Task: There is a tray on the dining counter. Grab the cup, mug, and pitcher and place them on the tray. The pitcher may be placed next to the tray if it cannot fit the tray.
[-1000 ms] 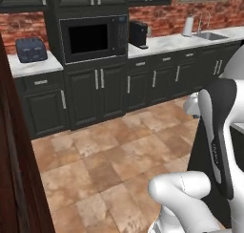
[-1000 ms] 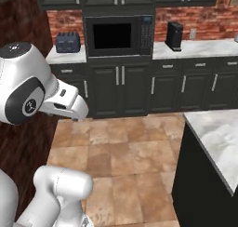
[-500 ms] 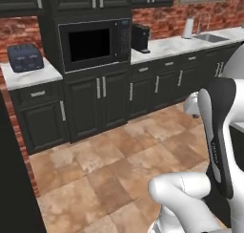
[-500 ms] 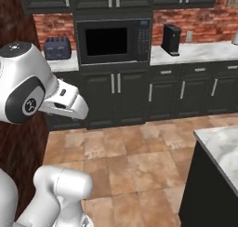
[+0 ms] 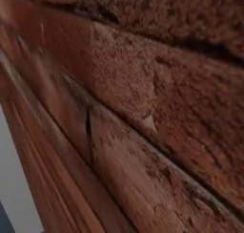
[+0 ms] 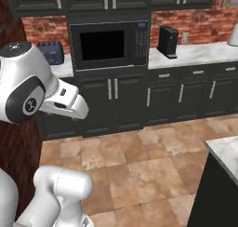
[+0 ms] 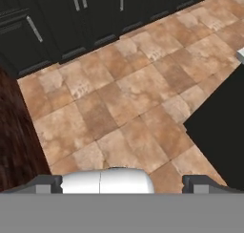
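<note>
Overhead, claw (image 7: pixel 123 183) (spread wide), tiled floor (image 7: pixel 128 103)

A home kitchen is showing itself here: dark cabinets (image 6: pixel 162 96) with metal handles are running along a red brick wall (image 6: pixel 195 23), a built-in microwave (image 6: pixel 109 44) is sitting between them, and a black coffee machine (image 6: pixel 167 41) and a blue toaster (image 6: pixel 50 51) are standing on a pale marble counter (image 6: pixel 195 54). Tan stone tiles (image 7: pixel 124 98) are covering the floor, and a marble-topped island corner (image 6: pixel 225 151) is edging in at right.
</note>
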Tool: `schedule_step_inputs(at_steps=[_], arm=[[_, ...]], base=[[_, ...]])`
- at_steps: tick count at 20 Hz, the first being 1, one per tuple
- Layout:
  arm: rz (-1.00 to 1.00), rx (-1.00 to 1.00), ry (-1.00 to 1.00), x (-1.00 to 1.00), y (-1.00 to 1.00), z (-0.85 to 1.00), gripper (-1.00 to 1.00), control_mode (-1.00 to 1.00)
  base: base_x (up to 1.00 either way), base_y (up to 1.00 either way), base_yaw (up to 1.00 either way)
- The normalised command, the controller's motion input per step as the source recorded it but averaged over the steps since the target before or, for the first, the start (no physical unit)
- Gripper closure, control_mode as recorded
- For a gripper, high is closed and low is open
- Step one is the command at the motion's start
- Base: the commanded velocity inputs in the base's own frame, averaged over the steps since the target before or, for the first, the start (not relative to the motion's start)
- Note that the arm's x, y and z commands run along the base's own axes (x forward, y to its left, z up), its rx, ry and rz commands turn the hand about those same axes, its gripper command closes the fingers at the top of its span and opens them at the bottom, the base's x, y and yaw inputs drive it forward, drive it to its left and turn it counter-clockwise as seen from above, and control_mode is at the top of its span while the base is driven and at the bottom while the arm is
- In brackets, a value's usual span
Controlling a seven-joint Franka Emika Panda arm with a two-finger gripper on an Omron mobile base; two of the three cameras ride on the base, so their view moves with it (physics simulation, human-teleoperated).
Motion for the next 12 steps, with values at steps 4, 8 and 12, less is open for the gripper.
schedule_step_inputs(at_steps=[4, 8, 12], arm=[[0.0, 0.0, 0.0, 0.0, 0.0, 0.0, -1.0, 1.0], [0.0, 0.0, 0.0, 0.0, 0.0, 0.0, -1.0, 1.0], [0.0, 0.0, 0.0, 0.0, 0.0, 0.0, -1.0, 1.0]], base=[[0.31, 0.67, -0.22], [0.28, 0.64, -0.24], [0.27, 0.36, -0.18]])
